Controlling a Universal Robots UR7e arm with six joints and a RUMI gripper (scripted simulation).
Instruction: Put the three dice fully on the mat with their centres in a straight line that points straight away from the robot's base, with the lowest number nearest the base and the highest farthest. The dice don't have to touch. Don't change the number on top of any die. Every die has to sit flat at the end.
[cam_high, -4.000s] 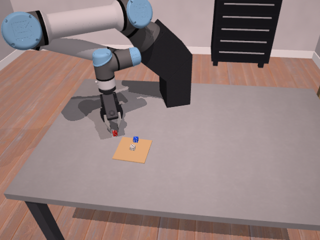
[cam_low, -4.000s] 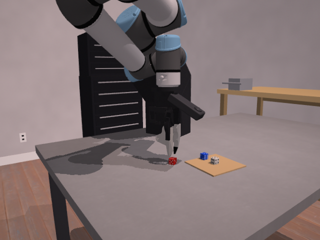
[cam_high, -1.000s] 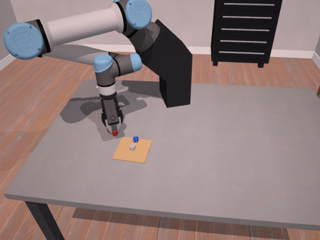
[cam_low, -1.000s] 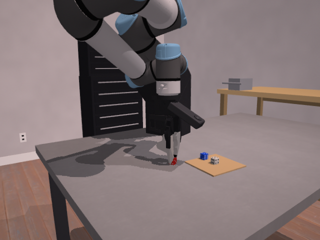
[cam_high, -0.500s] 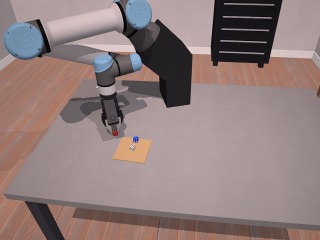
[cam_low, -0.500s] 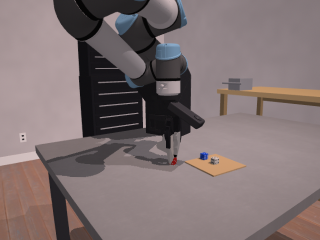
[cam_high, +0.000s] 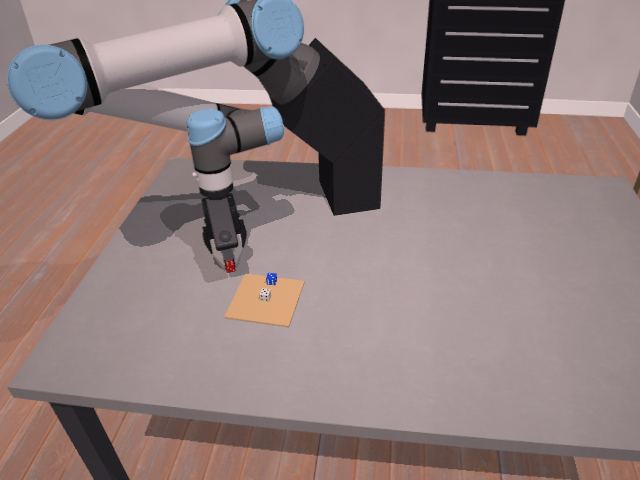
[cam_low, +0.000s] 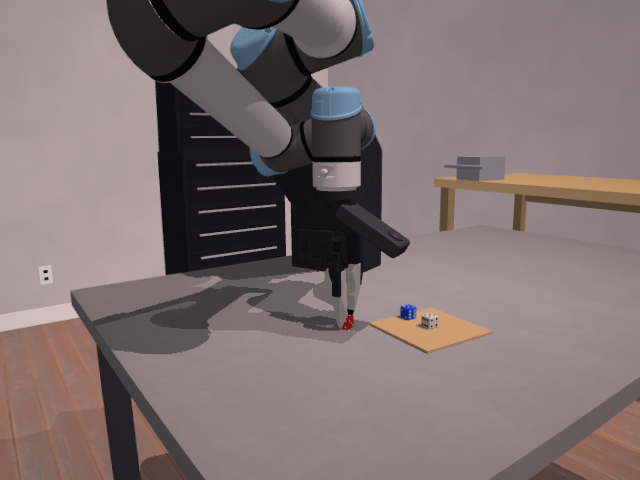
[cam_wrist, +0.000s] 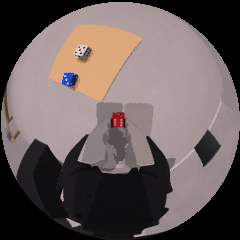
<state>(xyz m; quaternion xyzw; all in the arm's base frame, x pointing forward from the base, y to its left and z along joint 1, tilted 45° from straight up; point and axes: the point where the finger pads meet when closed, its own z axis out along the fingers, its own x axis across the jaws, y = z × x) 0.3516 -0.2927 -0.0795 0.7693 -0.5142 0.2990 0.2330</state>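
The gripper (cam_high: 229, 264) (cam_low: 346, 320) (cam_wrist: 118, 123) points down and is shut on the red die, one fingertip on either side. The red die (cam_high: 230, 267) (cam_low: 348, 322) (cam_wrist: 118, 119) is at table level, off the mat, near its back left corner in the top view. The orange mat (cam_high: 253, 313) (cam_low: 431, 344) (cam_wrist: 112, 60) lies flat. The white die (cam_high: 265, 294) (cam_low: 429, 320) (cam_wrist: 82, 51) sits flat on it, around the middle. The blue die (cam_high: 271, 279) (cam_low: 407, 312) (cam_wrist: 70, 79) sits at the mat's base-side edge; I cannot tell if it is fully on.
The black robot base (cam_high: 351, 170) stands on the grey table (cam_high: 439, 310) (cam_low: 289, 392), behind the mat. The blue and white dice are close together, with a small gap between them. A black drawer cabinet (cam_high: 491, 67) stands beyond the table.
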